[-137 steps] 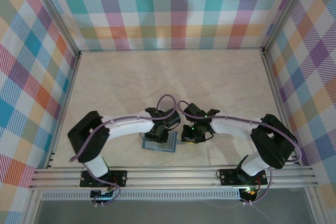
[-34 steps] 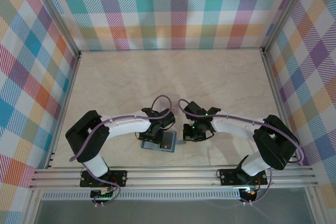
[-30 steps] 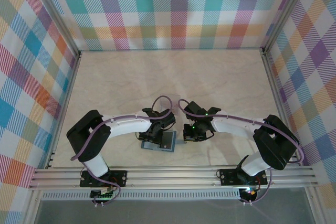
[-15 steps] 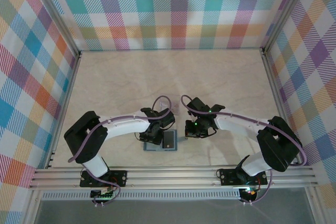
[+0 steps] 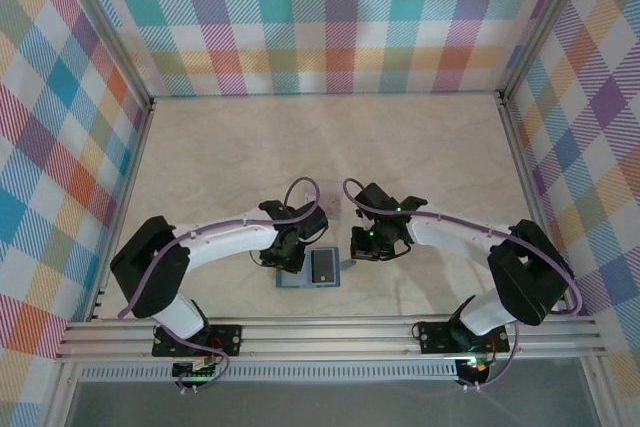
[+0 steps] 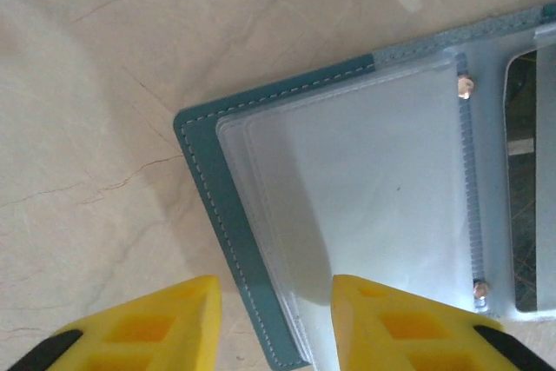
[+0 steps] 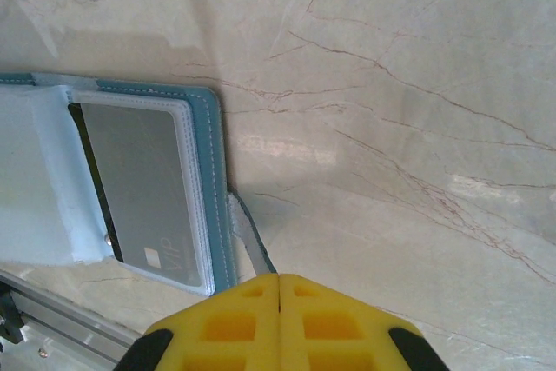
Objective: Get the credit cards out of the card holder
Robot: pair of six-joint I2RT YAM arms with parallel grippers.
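Glare and milky plastic hide much of what the card holder carries. It lies open and flat on the table. From above, the left arm's wrist covers the holder's left half. In the left wrist view the clear sleeves over that half are frosted, so I cannot tell whether a card sits inside them, and the holder's right half is cut off at the frame's edge. The left tool stands partly open. Its yellow fingers straddle the holder's teal stitched border, and one finger overlaps the sleeves; whether it touches them cannot be told.

In the holder's right half a grey credit card with a dark band along one edge sits under a sleeve. "VIP" is printed near one corner beside a small pale square; nothing else is legible. The right tool is closed finger against finger on nothing, just off the holder's right edge, near its thin clasp tab.

The table is cream marble-look with fine brown veins. Pastel plaid walls stand well beyond the holder, and an aluminium rail runs just in front of it.
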